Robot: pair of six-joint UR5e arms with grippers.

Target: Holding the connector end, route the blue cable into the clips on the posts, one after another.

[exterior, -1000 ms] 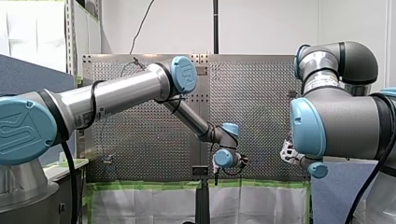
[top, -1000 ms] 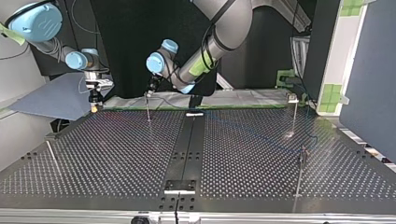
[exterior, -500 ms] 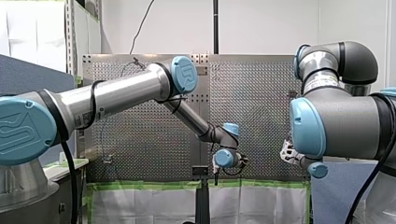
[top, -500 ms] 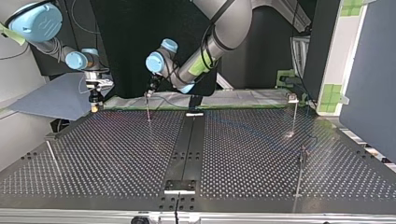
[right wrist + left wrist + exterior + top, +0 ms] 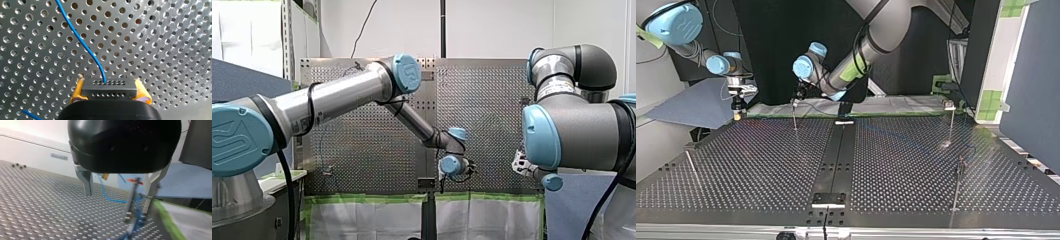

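In the right wrist view my right gripper (image 5: 109, 93) is shut on the black connector (image 5: 109, 88), clamped between its yellow pads. The blue cable (image 5: 81, 41) leaves the connector over the perforated board. At the top view's far left the same right gripper (image 5: 738, 111) hangs over the board's far edge. My left gripper (image 5: 120, 195) stands open. A thin post with a red clip (image 5: 135, 180) rises between its metal fingers, close to one of them, and the blue cable (image 5: 105, 193) runs past it. The top view shows my left gripper (image 5: 796, 98) at that post's (image 5: 795, 116) head.
Three more thin posts stand on the board in the top view: one at the far right (image 5: 952, 122), one nearer on the right (image 5: 958, 182), and a leaning one at the near left (image 5: 691, 167). A dark rail (image 5: 836, 160) runs down the board's middle.
My left arm has shifted a little: its elbow has risen and its wrist has edged toward the front view's left. Its gripper stays at the post. My right arm has not moved.
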